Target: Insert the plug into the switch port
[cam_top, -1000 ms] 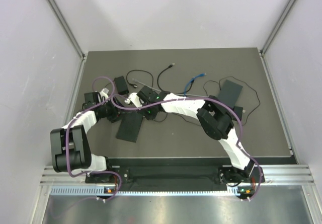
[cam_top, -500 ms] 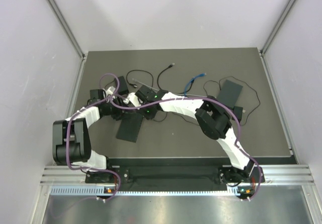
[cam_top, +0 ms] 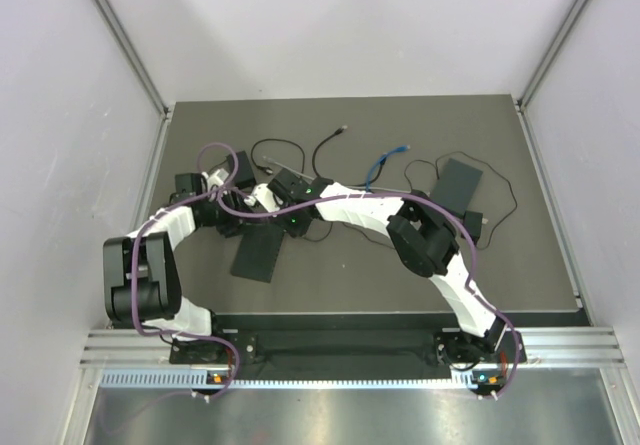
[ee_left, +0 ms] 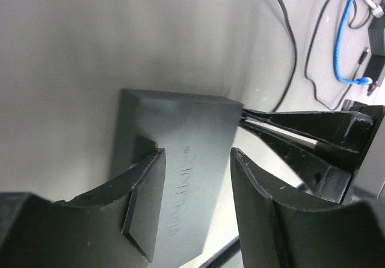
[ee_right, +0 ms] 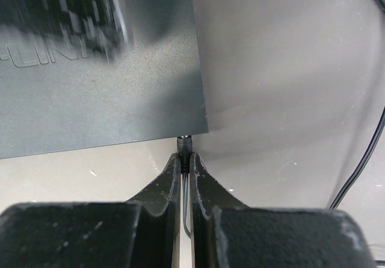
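Aligning: right gripper [ee_right: 185, 159] pinches the plug [ee_right: 184, 140], tip at the edge of the switch [ee_right: 102, 93], left of centre on the table [cam_top: 400, 125]. Left gripper [ee_left: 195, 155] straddles the switch, jaws apart; grip unclear. Next, line up with the port and push.

Left arm [cam_top: 170, 227] and right arm [cam_top: 365, 208] meeting left of centre on a dark table [cam_top: 340, 275], flat black box [cam_top: 256, 257] just beneath them, second flat box [cam_top: 459, 183] at right, blue cable [cam_top: 386, 162] and black cables [cam_top: 325, 150] behind, purple cable [cam_top: 215, 155] looped over the left arm.
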